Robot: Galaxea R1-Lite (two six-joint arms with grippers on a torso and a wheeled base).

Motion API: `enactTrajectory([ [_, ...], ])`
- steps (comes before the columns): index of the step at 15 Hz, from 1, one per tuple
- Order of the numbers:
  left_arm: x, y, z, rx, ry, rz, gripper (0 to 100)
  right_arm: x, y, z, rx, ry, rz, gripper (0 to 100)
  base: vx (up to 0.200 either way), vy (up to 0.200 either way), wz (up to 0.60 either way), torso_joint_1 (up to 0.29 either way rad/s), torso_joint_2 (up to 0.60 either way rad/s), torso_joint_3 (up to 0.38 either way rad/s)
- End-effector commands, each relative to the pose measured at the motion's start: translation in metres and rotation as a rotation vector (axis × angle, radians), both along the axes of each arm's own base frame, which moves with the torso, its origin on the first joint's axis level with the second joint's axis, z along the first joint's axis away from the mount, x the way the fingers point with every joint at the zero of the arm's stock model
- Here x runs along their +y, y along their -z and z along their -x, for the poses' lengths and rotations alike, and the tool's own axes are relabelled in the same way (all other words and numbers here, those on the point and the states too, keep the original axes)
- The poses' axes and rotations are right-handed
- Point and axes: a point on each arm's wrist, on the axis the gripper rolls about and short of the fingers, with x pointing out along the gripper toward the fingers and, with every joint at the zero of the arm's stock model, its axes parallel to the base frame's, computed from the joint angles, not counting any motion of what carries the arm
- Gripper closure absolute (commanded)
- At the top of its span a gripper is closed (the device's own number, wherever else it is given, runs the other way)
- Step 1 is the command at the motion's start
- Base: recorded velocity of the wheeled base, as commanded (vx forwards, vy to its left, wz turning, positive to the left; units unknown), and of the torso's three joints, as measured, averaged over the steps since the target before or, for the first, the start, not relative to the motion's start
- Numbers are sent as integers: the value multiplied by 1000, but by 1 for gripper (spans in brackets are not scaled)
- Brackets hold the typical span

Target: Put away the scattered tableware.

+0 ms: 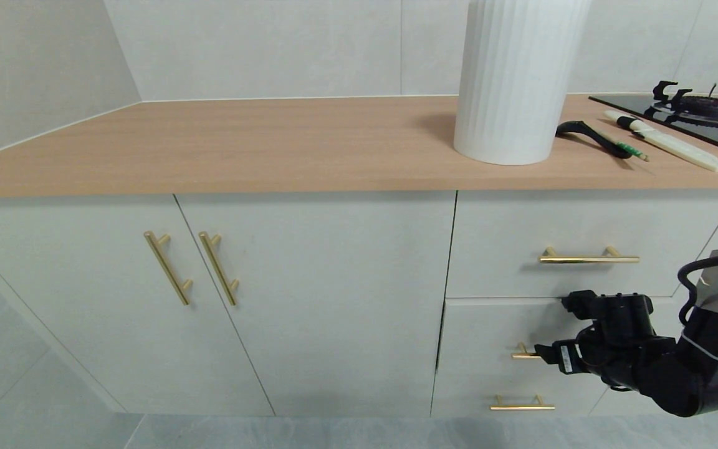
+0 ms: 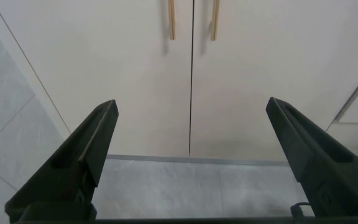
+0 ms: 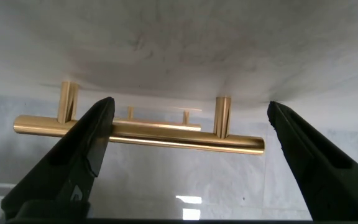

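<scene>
Drawer front (image 1: pixel 490 324), right gripper (image 1: pixel 553 327) spread before handle (image 3: pixel 166 138)

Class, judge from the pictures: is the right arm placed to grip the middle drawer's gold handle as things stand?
Probably not: the right arm holds its jaws open along the handle, not across it.
</scene>
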Motion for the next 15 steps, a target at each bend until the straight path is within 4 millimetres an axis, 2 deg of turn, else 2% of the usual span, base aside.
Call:
enactTrajectory([
  [1,0,0,0,1,-1,0,0,0,-2,2,2,-5,4,0,0,0,0,0,0,0],
  [2,0,0,0,1,-1,2,0,0,-5,4,1,-9,9,0,0,0,0,0,0,0],
  [5,0,0,0,1,-1,0,0,2,-57,31,32,-42,14,0,0,0,0,0,0,0],
  [8,0,0,0,1,-1,0,0,13,-142,76,-27,-110,0,0,0,0,0,0,0,0],
  [9,0,0,0,1,-1,0,0,16,-164,91,-71,-132,-7,0,0,0,0,0,0,0],
  [11,0,0,0,0,-1,0,0,16,-186,101,-135,-139,-15,0,0,0,0,0,0,0],
  [12,0,0,0,1,-1,0,0,17,-197,94,-160,-135,-18,0,0,0,0,0,0,0],
  [14,0,0,0,1,-1,0,0,12,-189,69,-116,-96,-10,0,0,0,0,0,0,0],
  [15,0,0,0,1,-1,0,0,13,-179,55,-80,-89,-9,0,0,0,0,0,0,0],
])
